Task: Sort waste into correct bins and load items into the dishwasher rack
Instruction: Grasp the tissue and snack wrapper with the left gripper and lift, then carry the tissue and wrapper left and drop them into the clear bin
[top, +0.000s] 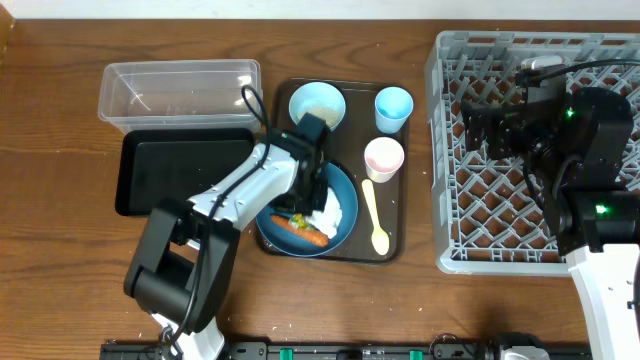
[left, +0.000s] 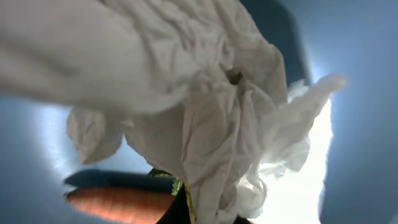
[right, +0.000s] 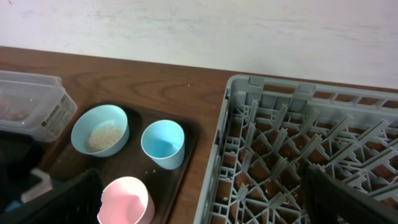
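Note:
My left gripper (top: 312, 197) is down on the round blue plate (top: 345, 185) and shut on the crumpled white tissue (left: 211, 112), which fills the left wrist view. Beside it lie the orange carrot stick (left: 118, 202) and an edge of the yellow-green wrapper (left: 185, 193). The pale blue bowl (top: 317, 105) holds rice grains (right: 102, 134). The light blue cup (top: 393, 108), pink cup (top: 384, 157) and cream spoon (top: 376, 215) stand on the tray. My right gripper (right: 205, 199) is open and empty above the grey dishwasher rack (top: 450, 200).
The clear tub (top: 180, 88) and the shallow black tub (top: 180, 170) sit left of the dark-brown serving tray (top: 350, 88). The rack fills the right side of the table. Bare wood lies along the front and far edges.

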